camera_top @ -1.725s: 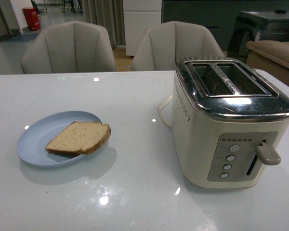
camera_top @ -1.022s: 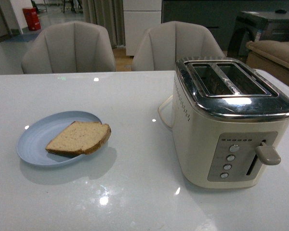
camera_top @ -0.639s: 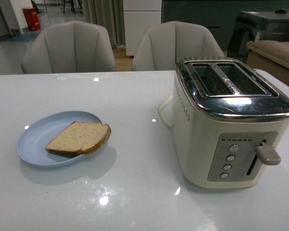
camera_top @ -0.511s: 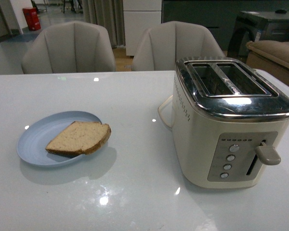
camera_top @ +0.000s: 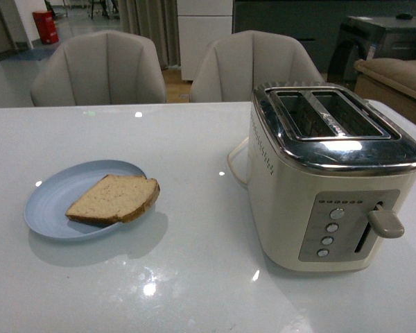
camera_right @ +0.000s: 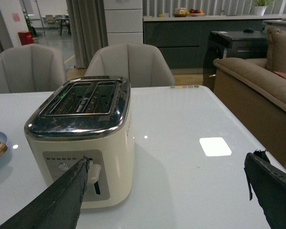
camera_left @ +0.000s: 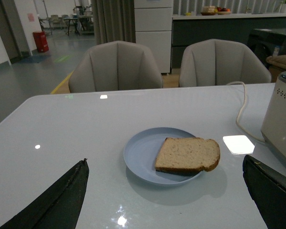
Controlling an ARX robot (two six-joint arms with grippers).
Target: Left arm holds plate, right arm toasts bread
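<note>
We judge the task as not yet begun, with nothing gripped. The left arm [camera_left: 164,161] hangs above the near part of the worktop [camera_top: 194,277], its jaws spread wide and empty and the plate ahead between them. The right arm [camera_right: 167,159] is the same, jaws wide apart and holding nothing, facing the toaster's button side. Neither arm shows in the front view.

The half-slice of wholemeal bread [camera_top: 114,199] lies flat on the pale-blue plate [camera_top: 52,205], toward the side nearer the toaster, its rounded crust end at the rim or just over it. The plate rests on the worktop, well to the left of the cream two-slot toaster [camera_top: 291,194]. Both slots [camera_top: 326,114] look empty and the lever [camera_top: 385,223] is up.

We see several ways this could go wrong:
- The plate is shallow and the worktop glossy, so a left grasp that misses the low rim may push the plate away instead of pinning it.
- With the bread so near the edge, any tilt could slide it off.
- Soft bread lying flat gives the right jaws little to bite — it may tear or get crushed.
- The slots are narrow, so a slice not turned upright would catch on the chrome top.
- The white cord [camera_top: 234,161] loops beside the toaster on the plate's side and could snag the right arm as it crosses.
</note>
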